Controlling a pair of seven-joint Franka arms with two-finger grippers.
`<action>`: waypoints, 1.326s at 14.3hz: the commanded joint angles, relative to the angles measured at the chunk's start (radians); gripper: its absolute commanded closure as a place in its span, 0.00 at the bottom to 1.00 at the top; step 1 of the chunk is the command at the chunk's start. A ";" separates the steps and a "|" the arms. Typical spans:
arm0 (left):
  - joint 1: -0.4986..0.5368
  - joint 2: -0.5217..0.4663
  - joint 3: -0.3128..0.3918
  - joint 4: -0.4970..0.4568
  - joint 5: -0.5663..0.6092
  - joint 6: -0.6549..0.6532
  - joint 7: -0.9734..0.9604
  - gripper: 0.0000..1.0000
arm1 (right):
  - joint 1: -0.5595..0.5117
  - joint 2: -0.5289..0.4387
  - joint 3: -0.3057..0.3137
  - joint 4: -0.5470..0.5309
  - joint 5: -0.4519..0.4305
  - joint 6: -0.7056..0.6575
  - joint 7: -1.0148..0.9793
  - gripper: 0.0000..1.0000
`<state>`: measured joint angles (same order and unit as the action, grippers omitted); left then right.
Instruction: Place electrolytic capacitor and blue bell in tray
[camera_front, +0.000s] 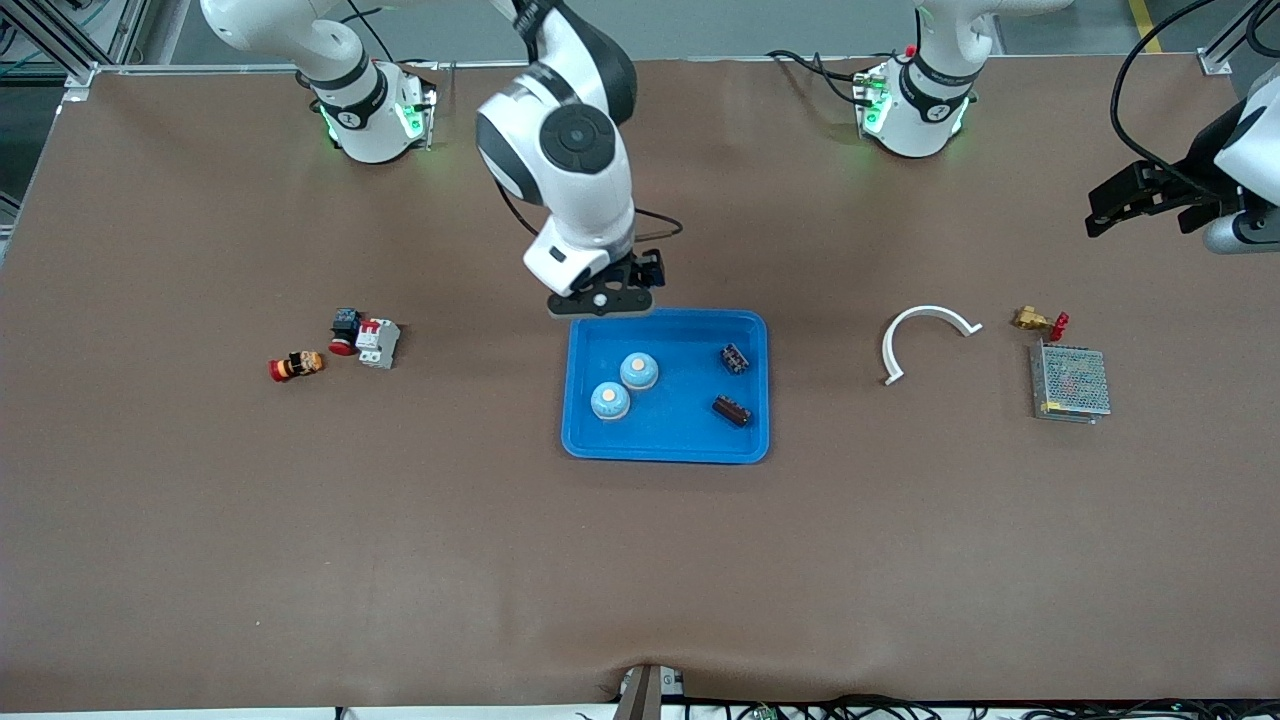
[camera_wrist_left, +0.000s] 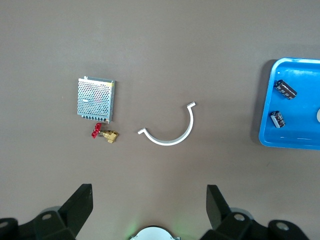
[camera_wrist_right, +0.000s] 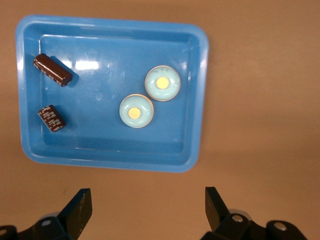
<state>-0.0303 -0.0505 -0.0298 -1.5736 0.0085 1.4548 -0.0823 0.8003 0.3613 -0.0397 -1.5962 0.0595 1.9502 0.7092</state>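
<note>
Sitting in the blue tray (camera_front: 665, 448) are two round blue bells (camera_front: 639, 371) (camera_front: 610, 401) and two dark capacitors (camera_front: 735, 358) (camera_front: 732, 410). The bells lie close together toward the right arm's end of the tray. The capacitors lie toward the left arm's end, one at about 12 o'clock from the other. All four rest flat on the tray floor and nothing holds them, so the job looks done.

The right claw (camera_front: 601, 300) hangs over the tray's rim at the 12 o'clock edge. Its fingers (camera_wrist_right: 77, 210) stand wide apart and hold nothing. I think it is up there because it has nothing more to carry.

The left claw (camera_front: 1140, 200) waits up in the air at the left arm's end of the desk (camera_front: 640, 560). Its fingers (camera_wrist_left: 80, 202) are spread wide and empty too.

Other things lie on the desk outside the tray: a white curved strip (camera_front: 925, 335), a brass valve (camera_front: 1038, 321), a metal mesh box (camera_front: 1070, 383), and some small switches (camera_front: 365, 338). They are not part of the job, so they sit where they are.
</note>
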 joint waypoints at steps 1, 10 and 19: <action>-0.010 0.006 0.005 0.014 0.002 0.001 0.003 0.00 | -0.042 -0.183 0.007 -0.122 -0.013 -0.049 -0.051 0.00; -0.010 0.006 0.005 0.014 0.002 0.002 0.003 0.00 | -0.295 -0.490 0.006 -0.229 -0.013 -0.290 -0.333 0.00; -0.011 0.006 0.005 0.014 0.002 0.007 0.003 0.00 | -0.651 -0.521 0.006 -0.225 -0.024 -0.321 -0.600 0.00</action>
<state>-0.0332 -0.0503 -0.0303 -1.5732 0.0085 1.4596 -0.0823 0.1995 -0.1357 -0.0560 -1.7976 0.0530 1.6194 0.1179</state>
